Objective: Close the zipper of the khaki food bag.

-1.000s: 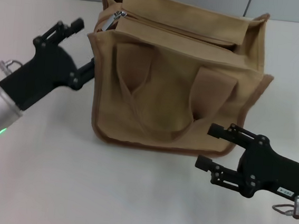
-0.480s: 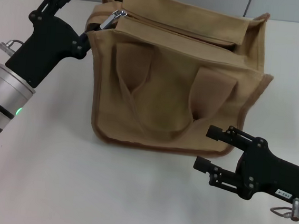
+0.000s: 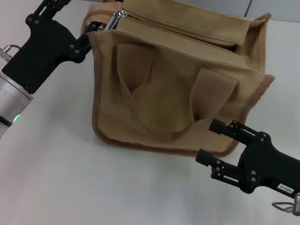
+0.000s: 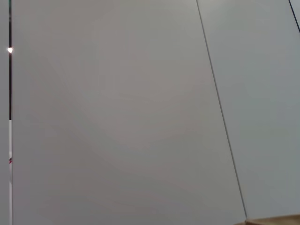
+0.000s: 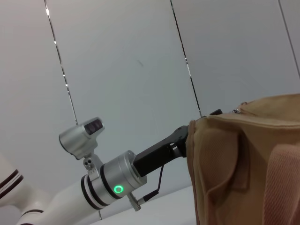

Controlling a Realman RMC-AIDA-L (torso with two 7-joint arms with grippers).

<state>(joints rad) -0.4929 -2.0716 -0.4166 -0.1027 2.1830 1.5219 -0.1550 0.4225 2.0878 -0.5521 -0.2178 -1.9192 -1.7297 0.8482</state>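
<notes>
Since half a second ago the pull tab (image 3: 113, 20) has been raised slightly. Left gripper (image 3: 92, 28) is seen at the bag (image 3: 174, 77) top's left end, zipper (image 3: 174, 28) there; its fingers are open. Bag stands at the table's (image 3: 53, 177) far edge. Right gripper (image 3: 216, 145), fingers spread, is held near the bag's front right corner.

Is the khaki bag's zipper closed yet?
Not yet: the zipper gapes, its pull tab at the end by the left gripper.
</notes>
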